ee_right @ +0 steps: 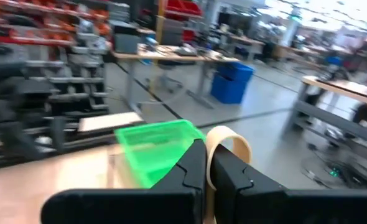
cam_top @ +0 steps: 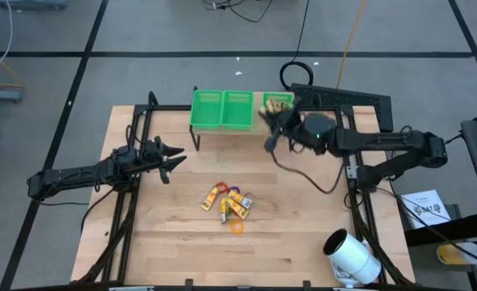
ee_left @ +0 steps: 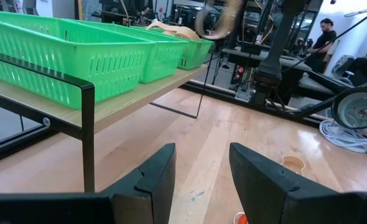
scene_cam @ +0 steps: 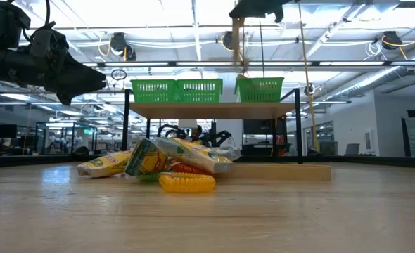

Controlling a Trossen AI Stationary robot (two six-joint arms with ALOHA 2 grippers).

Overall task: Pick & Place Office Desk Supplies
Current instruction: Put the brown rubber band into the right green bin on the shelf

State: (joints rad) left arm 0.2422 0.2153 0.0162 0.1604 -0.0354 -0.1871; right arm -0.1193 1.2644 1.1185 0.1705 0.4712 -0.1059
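Note:
A pile of office desk supplies (cam_top: pixel 229 202) lies on the middle of the table: yellow oblong pieces, a purple loop and an orange ring (cam_top: pixel 237 227); the low view shows this pile (scene_cam: pixel 162 165) too. My right gripper (cam_top: pixel 272 123) is high up beside the rightmost green basket (cam_top: pixel 277 103), shut on a tan rubber band (scene_cam: pixel 240 42). That basket holds more tan bands (ee_left: pixel 171 28). My left gripper (cam_top: pixel 172 158) stands open at the table's left, level, with nothing between its fingers (ee_left: pixel 199 180). My right gripper pinches the tan rubber band between its two shut fingers (ee_right: pixel 193 168), which point about level toward the baskets. A loop of the band (ee_right: pixel 228 144) sticks out past the fingertips. The band hangs slack below the gripper (ee_left: pixel 218 22), clear of the table and the shelf.
Three green baskets (cam_top: pixel 222 109) stand in a row on a raised wooden shelf (scene_cam: pixel 207 109) with black legs at the table's far edge. A large white cylinder (cam_top: pixel 352 255) lies at the near right corner. Bare wood lies around the pile.

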